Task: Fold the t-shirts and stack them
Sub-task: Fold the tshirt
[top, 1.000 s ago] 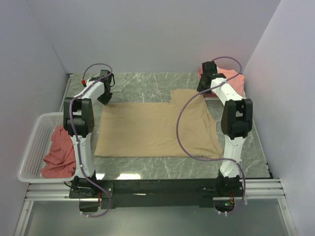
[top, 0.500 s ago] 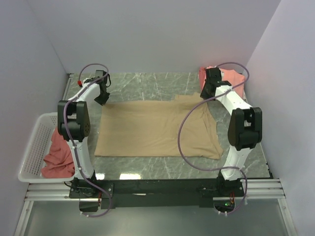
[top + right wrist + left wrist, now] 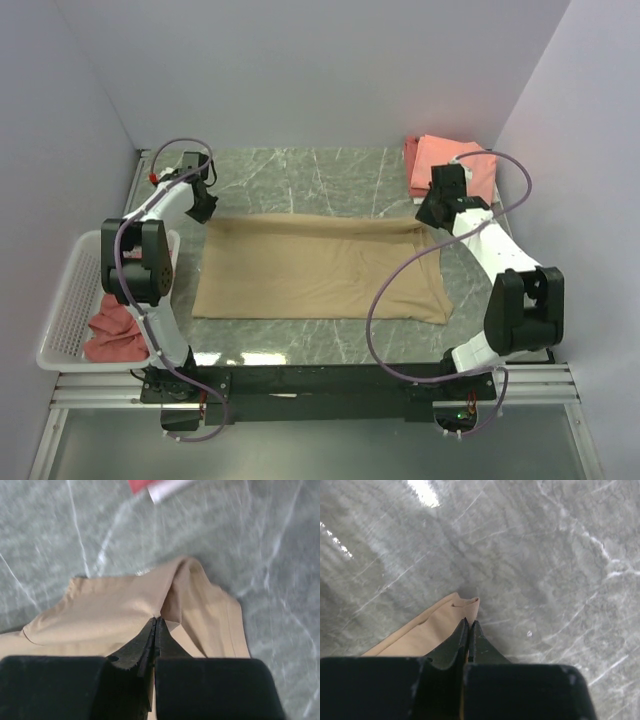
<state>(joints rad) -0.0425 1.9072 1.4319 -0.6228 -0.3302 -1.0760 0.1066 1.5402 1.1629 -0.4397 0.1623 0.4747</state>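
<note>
Spanning the table [image 3: 300, 175], one tan t-shirt [image 3: 320, 268] is laid flat, and its two far corners are pinched between the closed fingers of the left gripper [image 3: 469, 623] and the right gripper [image 3: 155, 620]. Bare table is left beyond the tan t-shirt's far edge and in a narrower strip along its near edge. One folded pink stack [image 3: 455, 165], its layers too close to be counted, is seen beyond the tan t-shirt's far right corner. One white basket [image 3: 62, 300] holding one crumpled salmon garment [image 3: 115, 325] is set off the tan t-shirt's left edge.
</note>
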